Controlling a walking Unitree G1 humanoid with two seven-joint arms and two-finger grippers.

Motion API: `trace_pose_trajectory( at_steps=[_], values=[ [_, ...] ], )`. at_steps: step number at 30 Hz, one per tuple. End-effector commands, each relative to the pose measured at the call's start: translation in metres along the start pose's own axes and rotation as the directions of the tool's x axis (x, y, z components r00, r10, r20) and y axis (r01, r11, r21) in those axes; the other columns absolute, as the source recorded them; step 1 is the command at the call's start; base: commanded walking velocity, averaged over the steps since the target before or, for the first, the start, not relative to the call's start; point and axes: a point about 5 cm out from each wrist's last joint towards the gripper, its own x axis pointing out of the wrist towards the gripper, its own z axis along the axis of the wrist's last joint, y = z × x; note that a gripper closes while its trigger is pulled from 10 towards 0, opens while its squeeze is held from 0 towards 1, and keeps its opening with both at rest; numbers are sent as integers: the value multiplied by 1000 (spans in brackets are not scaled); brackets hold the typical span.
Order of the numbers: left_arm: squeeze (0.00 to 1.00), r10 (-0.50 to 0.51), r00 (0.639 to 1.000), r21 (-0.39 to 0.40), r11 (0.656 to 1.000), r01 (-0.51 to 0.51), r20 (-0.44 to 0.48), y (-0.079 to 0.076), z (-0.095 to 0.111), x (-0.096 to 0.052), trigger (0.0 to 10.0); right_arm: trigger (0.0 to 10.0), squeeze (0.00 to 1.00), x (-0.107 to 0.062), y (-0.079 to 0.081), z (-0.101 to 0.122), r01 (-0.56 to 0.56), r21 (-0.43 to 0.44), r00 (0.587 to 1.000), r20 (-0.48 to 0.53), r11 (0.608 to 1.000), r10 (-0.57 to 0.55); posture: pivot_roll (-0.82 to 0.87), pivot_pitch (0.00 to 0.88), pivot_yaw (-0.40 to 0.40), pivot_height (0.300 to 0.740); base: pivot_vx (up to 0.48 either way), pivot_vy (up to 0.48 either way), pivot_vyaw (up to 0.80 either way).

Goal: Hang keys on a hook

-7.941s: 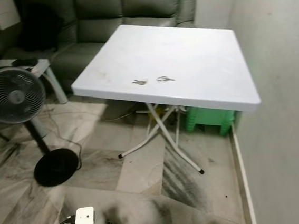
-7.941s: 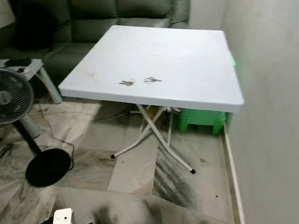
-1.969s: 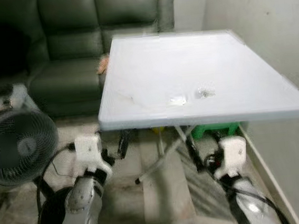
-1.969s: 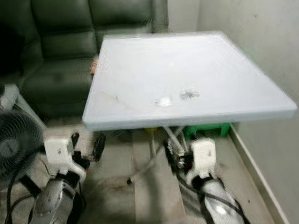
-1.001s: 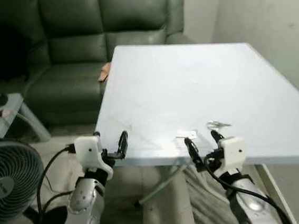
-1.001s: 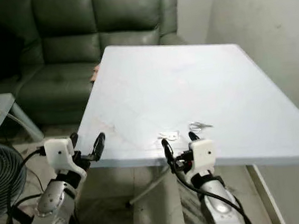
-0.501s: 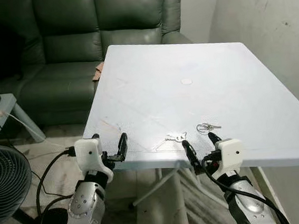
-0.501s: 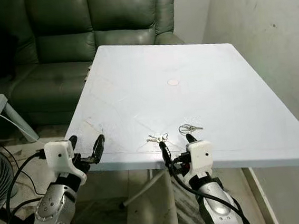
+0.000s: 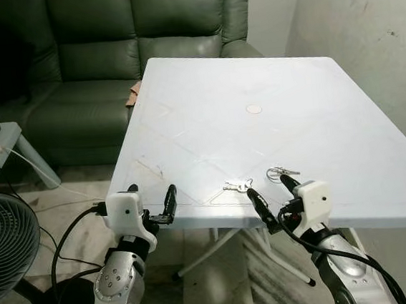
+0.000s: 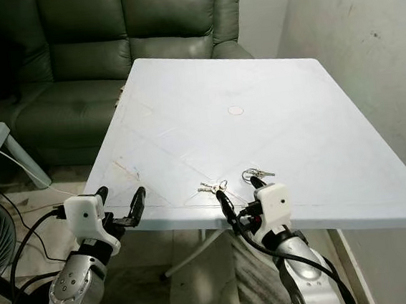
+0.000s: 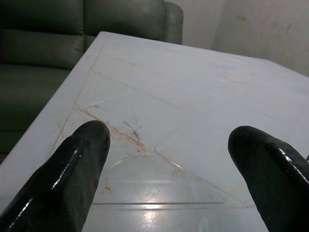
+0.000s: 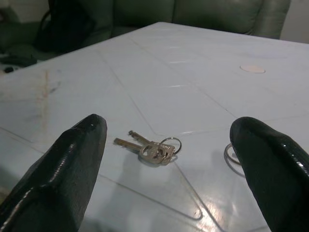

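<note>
Keys [image 12: 150, 148] lie near the table [image 9: 316, 127] front edge, a second set [image 9: 280, 171] just beside. Our right gripper [image 9: 271, 201] hovers spread wide before them, the left gripper [image 9: 152, 203] likewise wide. We should descend squarely, straddling the ring before closing.

I see a white table [image 9: 316, 134] with faint rust-brown stains and thin crossing lines near its front edge. The two sets of keys [image 12: 149, 149] on it are silver. The sofa [image 9: 98, 33] behind is dark green. The wall [image 9: 372, 42] is off-white with small dark spots. My arms are silver, with white blocks at the wrists, and the fingers [image 11: 72, 179] are glossy black. The fan [image 9: 4, 250] is grey, on a black base.
</note>
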Motion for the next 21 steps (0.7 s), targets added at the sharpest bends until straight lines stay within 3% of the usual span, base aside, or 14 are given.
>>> trace_pose_trajectory(
  at_steps=[1,2,3,4,5,14,21],
  values=[
    [0,-26,999,27,999,26,19,-4,4,-2,10000,10000,1000,3,-1,0,-14,-13,1000,-12,1000,14,54,14,-53,740,0,0,0],
    [0,-35,999,33,999,34,17,-6,3,-3,10000,10000,1000,5,-1,-1,-14,-19,1000,-21,1000,13,54,14,-53,740,0,0,0],
    [0,-67,998,55,996,66,15,-10,3,-4,10000,10000,518,11,-2,-3,-22,-18,998,-58,1000,21,65,23,-60,740,0,0,0],
    [0,-67,998,55,996,66,15,-10,3,-4,10000,10000,518,11,-2,-3,-22,-18,998,-58,1000,21,65,23,-60,740,0,0,0],
    [0,-92,996,82,992,91,12,-14,2,-6,10000,10000,0,17,0,-3,-33,-27,997,-65,999,31,66,24,-61,740,0,0,0],
    [0,-139,990,94,986,139,-10,-27,-3,-15,10000,10000,0,42,6,-4,8,43,994,-107,999,-3,88,43,-77,740,0,0,0],
    [0,-133,991,95,987,133,-11,-28,-3,-18,10000,10000,0,48,11,-12,66,58,985,-166,996,-55,102,43,-86,740,0,0,0]
  ],
)
